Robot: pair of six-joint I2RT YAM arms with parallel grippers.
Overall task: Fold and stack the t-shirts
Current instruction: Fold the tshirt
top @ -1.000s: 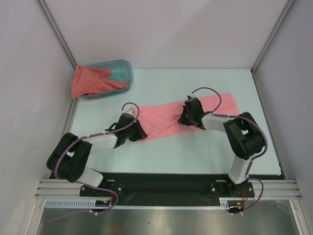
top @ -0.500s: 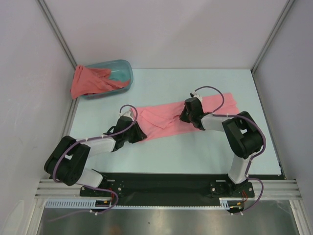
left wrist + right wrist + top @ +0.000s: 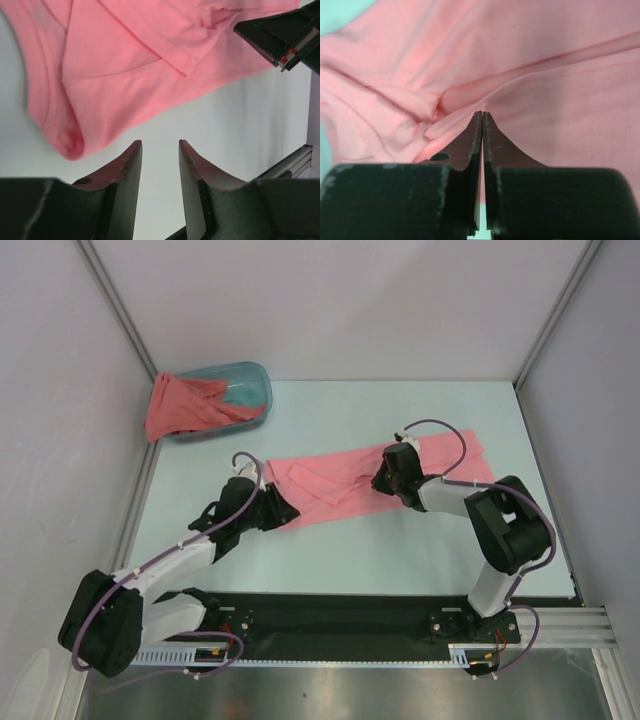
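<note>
- At the left pincer point(image 3: 160, 146), the jaws stand apart with nothing between them, over bare pale worktop point(image 3: 240, 125) just short of the edge of the light salmon-pink fabric t-shirt point(image 3: 125, 60).
- Opposite, the right pincer point(image 3: 482, 117) has its jaws together, tips against a pucker in the same shirt; whether cloth is caught cannot be told.
- That shirt lies in a long strip across mid-worktop.
- Darker coral-red fabric t-shirt point(image 3: 178, 408) drapes over the teal translucent plastic tub point(image 3: 252, 385) at the far-left corner.

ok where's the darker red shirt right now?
Top view, far left corner of the table: the darker shirt hangs over the left rim of the teal tub, apart from the pink shirt spread mid-table.
</note>
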